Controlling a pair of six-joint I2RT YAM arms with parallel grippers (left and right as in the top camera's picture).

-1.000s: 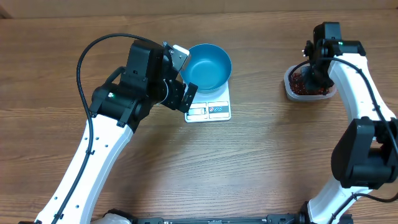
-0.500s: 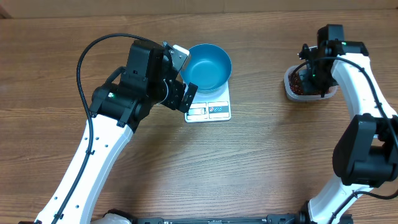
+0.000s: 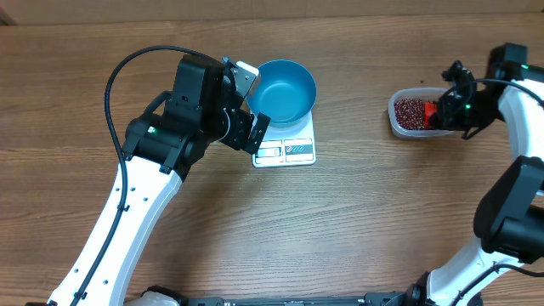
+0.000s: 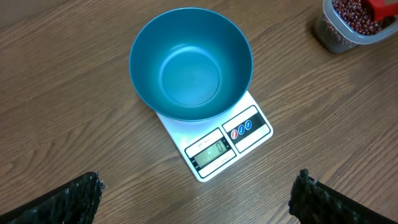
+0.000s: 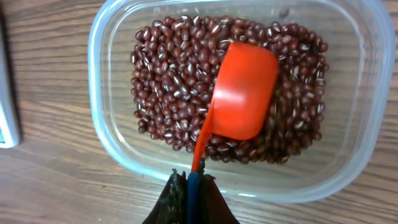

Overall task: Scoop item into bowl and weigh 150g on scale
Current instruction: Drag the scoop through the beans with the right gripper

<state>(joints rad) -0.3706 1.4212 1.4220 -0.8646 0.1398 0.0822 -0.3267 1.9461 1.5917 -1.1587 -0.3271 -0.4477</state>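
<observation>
Scooping stage: right fingers [image 5: 178,196] are clamped on the orange scoop [image 5: 245,90], which is on top of the beans [image 5: 168,81] in the tub [image 5: 106,134]. The bowl [image 4: 191,62] sits empty on the scale [image 4: 217,149] (left fingers [image 4: 71,199] gape wide). I'd say next is to dig, then lift level.

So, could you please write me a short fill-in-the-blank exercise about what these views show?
The blue bowl stands on the white ____.
Inside, the bowl is ____.
The right gripper is shut on the handle of the orange ____.
The beans lie in the clear plastic ____.
Missing words: scale; empty; scoop; tub.
</observation>
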